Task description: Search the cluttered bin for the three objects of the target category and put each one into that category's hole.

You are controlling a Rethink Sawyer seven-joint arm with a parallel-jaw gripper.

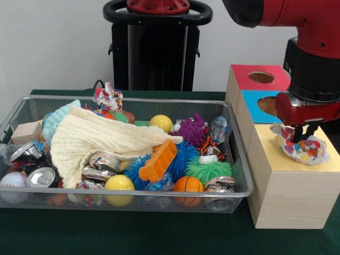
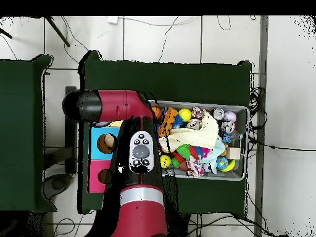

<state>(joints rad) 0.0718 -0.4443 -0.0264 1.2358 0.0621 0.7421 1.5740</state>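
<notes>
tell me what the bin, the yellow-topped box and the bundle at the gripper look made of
Bin: silver wire mesh with a thick metal rim; you see through its walls. Yellow-topped box: pale wood by the faint grain on its sides, with a flat matte yellow top. Bundle under the gripper: thin printed material, crumpled, probably paper or a wrapper.

The arm (image 1: 297, 21) wears glossy red shells — rounded and smooth — joined by a wide matt black collar near the wrist. Below that collar sits a red, bulbous wrist housing, and dark parts of the end effector (image 1: 302, 133) hang under it. From overhead, the arm shows a black rounded end cap, a grey-white oval panel with black buttons, and a silver band round its red base.
</notes>
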